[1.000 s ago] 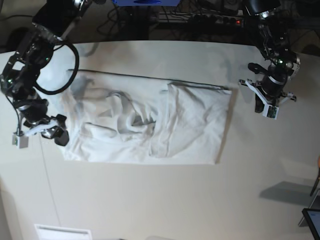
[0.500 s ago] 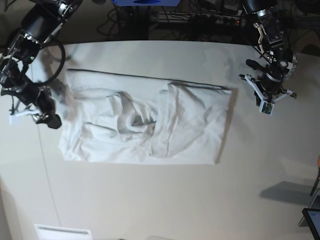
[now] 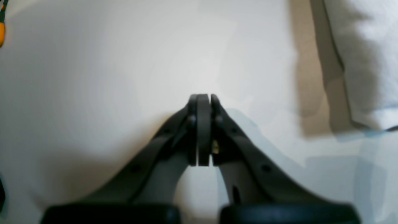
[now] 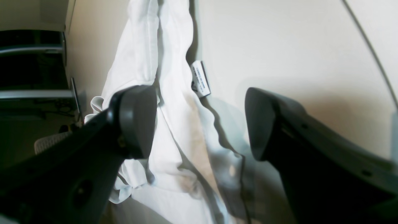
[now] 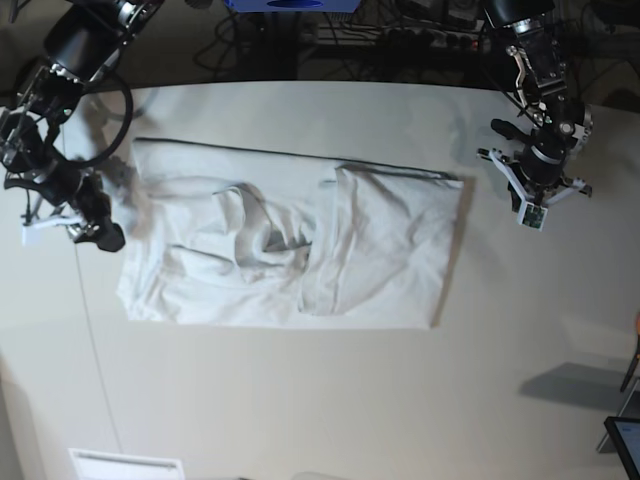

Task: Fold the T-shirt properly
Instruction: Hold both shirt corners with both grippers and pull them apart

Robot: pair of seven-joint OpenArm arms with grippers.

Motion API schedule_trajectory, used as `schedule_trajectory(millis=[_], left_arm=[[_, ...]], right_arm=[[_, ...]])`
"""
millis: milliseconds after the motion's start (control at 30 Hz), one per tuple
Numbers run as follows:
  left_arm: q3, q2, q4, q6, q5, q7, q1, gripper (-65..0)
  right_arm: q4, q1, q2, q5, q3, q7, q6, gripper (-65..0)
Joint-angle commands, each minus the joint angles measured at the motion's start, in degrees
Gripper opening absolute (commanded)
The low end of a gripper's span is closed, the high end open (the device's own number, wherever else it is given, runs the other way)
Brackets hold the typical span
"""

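A large, plain white short-sleeved T-shirt of soft, wrinkled fabric [image 5: 300, 245] is lying spread across the middle of a pale, matte tabletop [image 5: 300, 400], its long edges running side to side in the base view. Its part toward the left arm is lying as a smooth folded panel, while its middle is bunching into loose creases. The left gripper [image 5: 530, 205], a dark two-fingered pincer, is hovering over bare table just beside the shirt's squared-off end, apart from the cloth. In the left wrist view this gripper [image 3: 203, 99] is showing its jaws pressed flat together with nothing between them, and the shirt's corner [image 3: 367, 62] is sitting off to the upper right. The right gripper [image 5: 75, 232] is hanging at the opposite end, just beside the shirt's rumpled edge. In the right wrist view its jaws [image 4: 199, 121] are standing wide apart and gripping nothing, with the white cloth [image 4: 161, 130] running beneath and behind one finger pad [image 4: 136, 119]. A small white care label [image 4: 200, 78] is poking out from the shirt's edge onto the table. A thin dark cable [image 4: 370, 53] is crossing the tabletop in that view.
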Motion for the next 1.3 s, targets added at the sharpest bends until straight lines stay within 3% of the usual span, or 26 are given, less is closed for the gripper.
schedule_trajectory(millis=[0,133,233,333,900,1033,1267], left_arm=[[-0.2,-0.7,1.0,0.4,-0.4,-1.1,-0.6,-65.0],[-0.4,-0.6,0.6,0.3,-4.0,-1.1,-0.6,-65.0],[-0.7,-1.1,0.4,0.3,-10.6,-1.0,-0.3,-65.0],[-0.7,-1.8,-0.5,0.3,-13.4,-0.8,-0.4,-65.0],[-0.2,-1.8,-5.4,0.0,-13.9,-0.7,-0.6,-65.0],[-0.2,-1.6,-5.6,-5.3,-13.9,-0.5,-0.6,-65.0],[-0.7,-1.8,-8.3,-5.6,-14.7,7.6,-3.4,-65.0]], right_arm=[[1.0,0.4,0.7,-2.1,-0.7,0.2,-0.2,-22.5],[4.1,0.0,0.7,-7.3,-3.0,2.7,0.0,-22.5],[5.3,-0.7,0.6,-7.9,-3.3,3.3,0.1,-22.5],[5.2,-0.7,0.6,-7.9,-3.3,3.2,0.1,-22.5],[5.1,-1.5,0.7,-7.9,-2.9,3.3,0.3,-22.3],[5.1,-1.5,0.7,-7.9,-3.0,3.3,0.3,-22.3],[5.1,-1.5,0.7,-7.9,-2.9,3.3,0.3,-22.3]])
